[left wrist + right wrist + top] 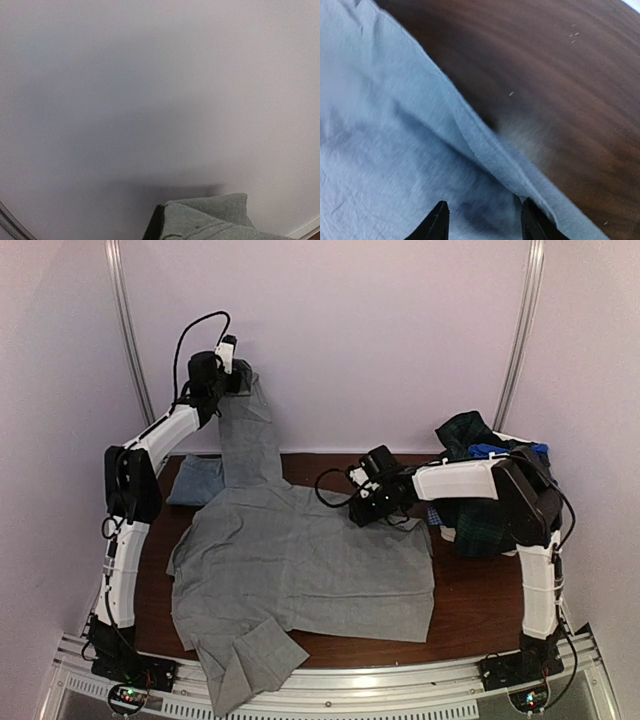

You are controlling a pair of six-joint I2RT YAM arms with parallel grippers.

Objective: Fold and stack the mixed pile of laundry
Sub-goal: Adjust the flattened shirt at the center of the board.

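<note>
A: Left claw (238,375)?
B: Clamped on the grey shirt (300,560)'s sleeve, raised high; right claw (485,225) has fingers apart over the shirt's edge
A: The mixed laundry pile (470,435)?
B: Heaped far right, at the back

mixed laundry pile (466,432): rumpled heap, mostly dark green-navy plaid, bright blue piece (497,450) near the top, a little white showing | sits at far right of counter (480,610), partly hidden | grey shirt (300,565): spread flat mid-counter, wrinkled | one sleeve lifted upright at far left | other sleeve folded over at near edge
</note>
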